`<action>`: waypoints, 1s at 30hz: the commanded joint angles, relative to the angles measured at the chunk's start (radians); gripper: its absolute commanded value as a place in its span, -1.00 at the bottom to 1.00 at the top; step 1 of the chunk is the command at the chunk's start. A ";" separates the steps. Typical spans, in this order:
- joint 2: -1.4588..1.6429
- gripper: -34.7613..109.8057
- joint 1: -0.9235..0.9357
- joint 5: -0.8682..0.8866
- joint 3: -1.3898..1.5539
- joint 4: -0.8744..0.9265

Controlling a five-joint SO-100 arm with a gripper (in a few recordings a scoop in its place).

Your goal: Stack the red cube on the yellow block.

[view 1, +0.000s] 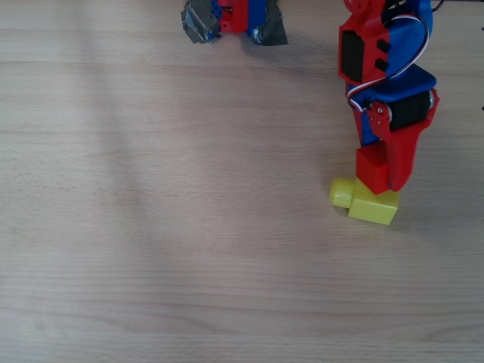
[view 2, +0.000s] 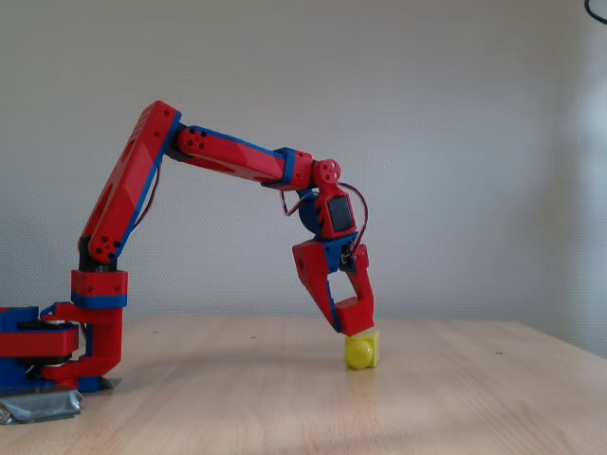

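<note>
1. Pale wooden table (view 1: 151, 227): flat, level surface that carries the whole scene. The red-and-blue plastic arm base (view 2: 57, 351) is taped down at the left of the fixed view.

2. Red-and-blue five-joint arm (view 2: 228, 156): upper link rises steeply from the base, the forearm runs out nearly level with a slight downward slope, and the wrist bends sharply down so the gripper points at the table.

3. Two-finger red gripper (view 1: 382, 170): narrow, closed on the red cube, with one pointed finger lying along the cube's right face in the overhead view. The opposite finger is hidden.

4. Yellow plastic block (view 1: 373, 206): squarish body lying on the table, round stud (view 1: 341, 192) projecting sideways to the left in the overhead view. Judged light and rigid; a sideways push would likely slide it.

5. Small smooth bright-red plastic cube (view 1: 370, 168): held directly over the yellow block; in the fixed view (view 2: 358, 319) its underside appears to meet the block's top, though contact cannot be confirmed. Judged light, stiff, not fragile, with slick faces. Hold on two opposite flat faces, near mid-height, as presently gripped.
</note>
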 commanded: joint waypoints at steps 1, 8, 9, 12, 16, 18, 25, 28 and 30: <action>0.095 -0.31 0.014 0.026 -0.021 0.043; 0.098 -0.25 0.017 0.089 -0.017 0.035; 0.098 -0.24 0.017 0.095 -0.017 0.034; 0.100 -0.22 0.015 0.107 -0.020 0.026; 0.100 -0.20 0.012 0.101 -0.021 0.017; 0.100 -0.17 0.015 0.098 -0.021 0.012; 0.106 -0.12 0.009 0.063 -0.021 -0.008; 0.109 -0.12 0.009 0.051 -0.015 -0.023; 0.115 -0.12 0.009 0.040 -0.006 -0.032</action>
